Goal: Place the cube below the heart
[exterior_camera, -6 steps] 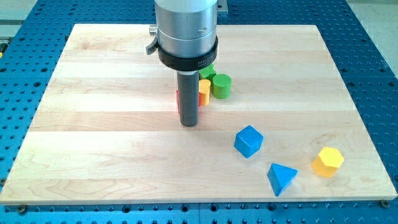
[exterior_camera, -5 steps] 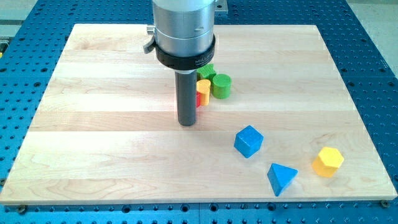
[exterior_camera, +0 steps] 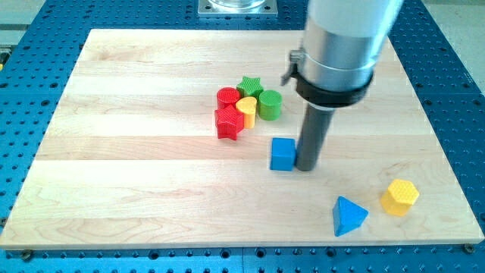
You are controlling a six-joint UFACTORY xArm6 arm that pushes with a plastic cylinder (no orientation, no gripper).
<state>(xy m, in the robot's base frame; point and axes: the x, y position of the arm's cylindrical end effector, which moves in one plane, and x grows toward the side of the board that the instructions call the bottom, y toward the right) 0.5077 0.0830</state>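
Since the earlier frame, our tip [exterior_camera: 307, 167] has crossed to the view's right, and the blue cube [exterior_camera: 283, 154] now sits nearer the yellow heart [exterior_camera: 247, 111]. Risk: an off-centre push spins the cube into the red star [exterior_camera: 229, 123]. No pincer fitted; tip touches cube's right face.

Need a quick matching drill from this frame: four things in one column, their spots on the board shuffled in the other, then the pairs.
Column 1:
1. blue cube
2. my tip
3. yellow heart
4. blue triangular block

Column 2:
A. in the cluster, between red and green blocks
B. near the view's bottom, left of the yellow hexagonal block
C. touching the cube's right side
D. below and right of the cluster

Pairs: 1-D, 2-C, 3-A, 4-B
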